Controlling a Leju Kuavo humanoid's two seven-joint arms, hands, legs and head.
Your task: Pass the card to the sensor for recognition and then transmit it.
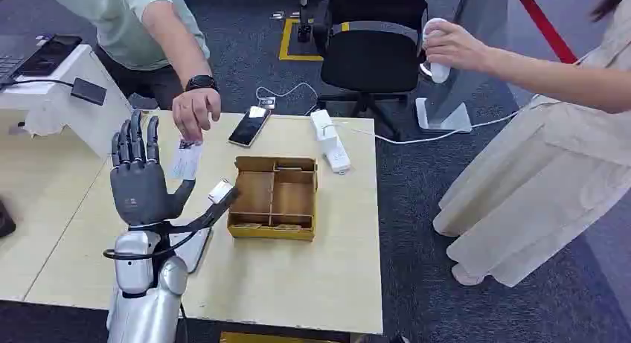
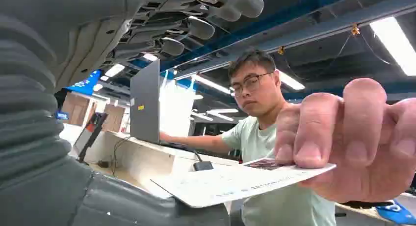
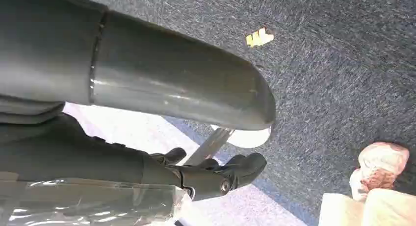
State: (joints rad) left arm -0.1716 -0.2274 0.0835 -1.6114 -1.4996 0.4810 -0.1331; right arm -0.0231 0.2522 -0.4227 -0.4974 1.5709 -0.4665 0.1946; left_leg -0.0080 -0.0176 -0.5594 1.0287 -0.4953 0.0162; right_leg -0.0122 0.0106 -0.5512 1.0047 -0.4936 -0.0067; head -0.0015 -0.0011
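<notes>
One card (image 1: 185, 160) changes hands above the bench (image 1: 312, 276): a person's hand (image 1: 195, 111) in a wristwatch pinches its top edge and lowers it toward the robot's left hand (image 1: 138, 175), raised palm-out with fingers spread and holding nothing. In the left wrist view the card (image 2: 235, 183) sits just off the grey thumb, apparently not yet gripped. The right hand (image 3: 216, 174) hangs by the robot's side over the carpet; its dark fingers are open. A divided wooden tray (image 1: 274, 198) and a phone (image 1: 249, 125) lie on the bench nearby. The handover looks to be the step under way; next, thumb and fingers must close on the card before it goes to the sensor.
</notes>
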